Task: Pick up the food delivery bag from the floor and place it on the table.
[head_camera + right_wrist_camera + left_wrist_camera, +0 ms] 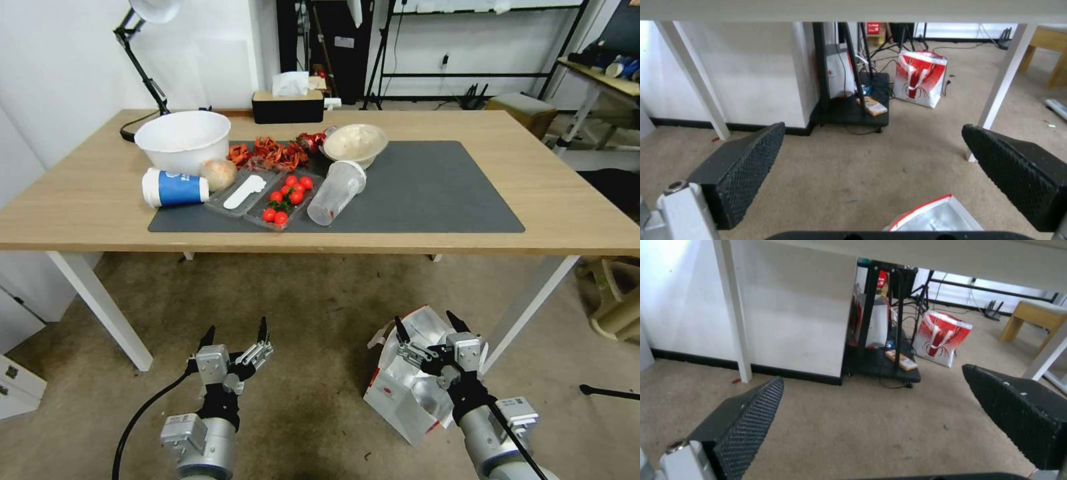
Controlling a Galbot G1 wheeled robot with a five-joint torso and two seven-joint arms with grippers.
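Note:
The food delivery bag (400,400) stands on the floor (320,300) in front of the table's right leg. It is white with a small red logo, and its open mouth shows silver foil. My right gripper (427,321) hovers open just above that mouth. The right wrist view shows the bag's foil rim (933,216) close under the gripper (873,128), with nothing between the fingers. My left gripper (236,328) hangs open over bare floor to the bag's left, also seen in its wrist view (872,376). The table (467,127) has a light-wood top and a dark grey mat (433,187).
On and beside the mat's left half are a white bowl (183,140), a lying blue cup (175,188), a tomato tray (287,197), a lying clear cup (337,193) and a beige bowl (355,143). White table legs (100,307) (530,310) flank the arms. A second red-and-white bag (920,78) stands beyond the table.

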